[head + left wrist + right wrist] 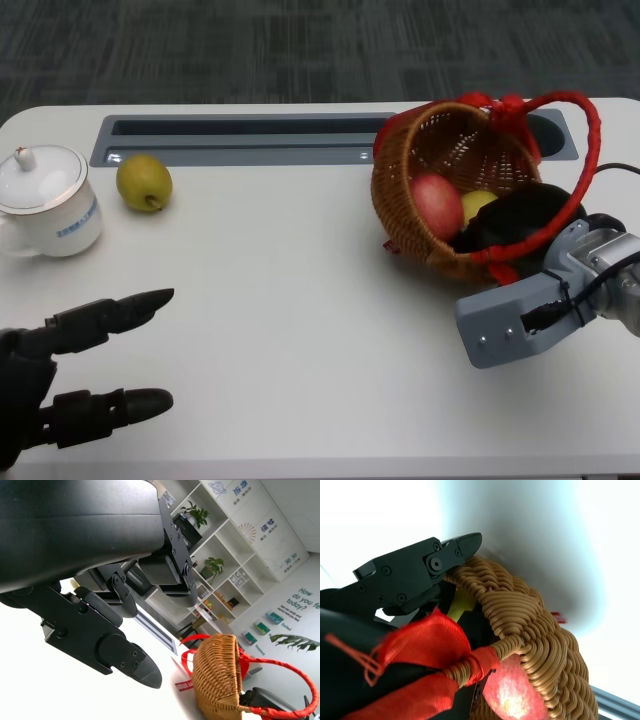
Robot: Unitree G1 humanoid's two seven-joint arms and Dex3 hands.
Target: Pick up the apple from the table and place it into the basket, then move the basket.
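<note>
Tipping basket (455, 175) with the apple (436, 206) inside, gripped at its rim by the right hand (520, 222).
Tilted further, the apple may roll out onto the table (300, 330); left hand (70, 375) hovers empty, fingers apart.

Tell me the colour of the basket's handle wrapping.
Red; the basket handle shows it best in the head view.
</note>
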